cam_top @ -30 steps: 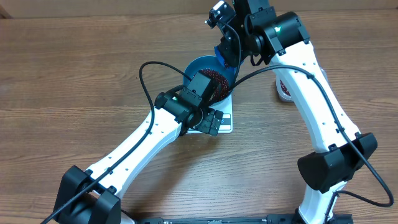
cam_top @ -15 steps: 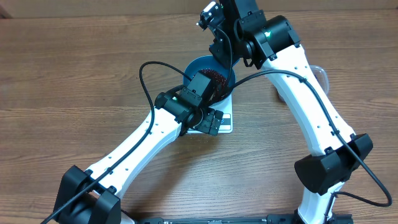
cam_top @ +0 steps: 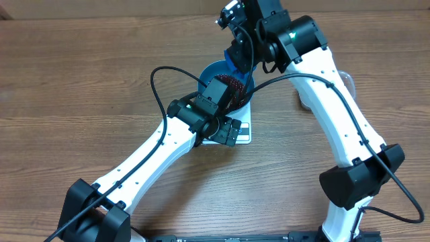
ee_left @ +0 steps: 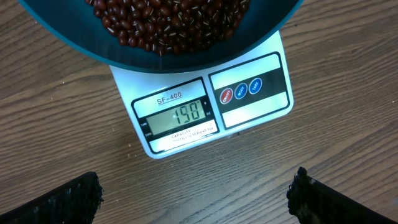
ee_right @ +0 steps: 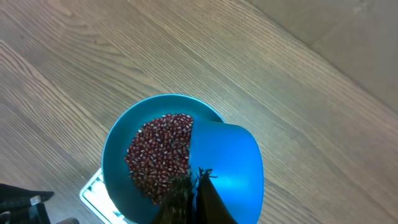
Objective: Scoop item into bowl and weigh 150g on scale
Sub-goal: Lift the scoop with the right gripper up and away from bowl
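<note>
The blue bowl [cam_top: 213, 72] stands on the white scale [cam_top: 244, 132], holding a heap of red-brown beans [cam_top: 232, 86]. In the left wrist view the scale [ee_left: 249, 109] shows 198 on its display, below the bowl [ee_left: 273, 25] and beans [ee_left: 168, 25]. My left gripper [ee_left: 196, 186] is open above bare wood in front of the scale, nothing between its fingers [ee_left: 68, 199]. My right gripper [ee_right: 194, 186] is shut on the handle of a small blue scoop [ee_right: 230, 158], which hangs over the bowl's [ee_right: 115, 162] right side beside the beans [ee_right: 158, 152]. The scoop's inside looks empty.
A clear plastic tub [cam_top: 344, 79] shows partly behind the right arm at the right. The left arm [cam_top: 154, 151] stretches from the near left corner up to the scale. Wooden tabletop [cam_top: 80, 81] lies all round.
The right arm with the scoop has shifted a little to the left over the bowl's far rim. The left arm has not moved.
</note>
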Robot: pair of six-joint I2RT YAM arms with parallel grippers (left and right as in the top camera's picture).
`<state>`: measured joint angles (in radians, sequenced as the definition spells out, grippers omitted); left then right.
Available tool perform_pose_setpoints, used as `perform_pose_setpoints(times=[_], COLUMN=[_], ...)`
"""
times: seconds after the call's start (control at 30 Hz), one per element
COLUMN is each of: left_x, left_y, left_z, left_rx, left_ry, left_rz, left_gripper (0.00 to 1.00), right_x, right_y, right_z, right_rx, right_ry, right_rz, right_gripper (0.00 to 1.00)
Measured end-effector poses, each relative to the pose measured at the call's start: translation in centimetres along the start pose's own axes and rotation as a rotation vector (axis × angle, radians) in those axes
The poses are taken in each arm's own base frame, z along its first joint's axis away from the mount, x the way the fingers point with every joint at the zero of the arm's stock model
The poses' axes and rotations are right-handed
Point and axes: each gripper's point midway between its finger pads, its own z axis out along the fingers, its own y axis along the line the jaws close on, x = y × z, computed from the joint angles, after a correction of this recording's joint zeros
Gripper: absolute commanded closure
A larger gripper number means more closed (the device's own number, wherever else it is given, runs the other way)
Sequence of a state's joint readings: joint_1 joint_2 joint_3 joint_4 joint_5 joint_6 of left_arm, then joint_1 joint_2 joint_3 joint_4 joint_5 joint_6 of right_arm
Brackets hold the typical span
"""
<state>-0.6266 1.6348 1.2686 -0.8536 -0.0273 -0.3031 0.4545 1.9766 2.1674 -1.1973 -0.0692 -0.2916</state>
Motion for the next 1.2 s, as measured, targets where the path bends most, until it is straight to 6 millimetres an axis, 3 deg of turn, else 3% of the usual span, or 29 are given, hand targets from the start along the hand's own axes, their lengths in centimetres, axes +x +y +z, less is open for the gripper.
perform_pose_setpoints(times=[0.3, 0.8, 1.2], left_x=[0.0, 0.0, 0.0], left_y=[0.0, 0.0, 0.0], left_z=[0.0, 0.0, 0.0], left_rx=[0.0, 0.0, 0.0], left_ry=[0.0, 0.0, 0.0], left_rz=[0.0, 0.0, 0.0], left_gripper=[0.0, 0.0, 0.01], right_x=[0.6, 0.7, 1.4], right_y=[-1.1, -1.0, -4.5], right_z=[-0.3, -0.3, -1.3], right_rx=[-0.057, -0.076, -0.154], right_ry=[0.002, 0.0, -0.033], right_rz=[0.073, 0.105, 0.305], right_gripper=[0.95, 0.95, 0.95])
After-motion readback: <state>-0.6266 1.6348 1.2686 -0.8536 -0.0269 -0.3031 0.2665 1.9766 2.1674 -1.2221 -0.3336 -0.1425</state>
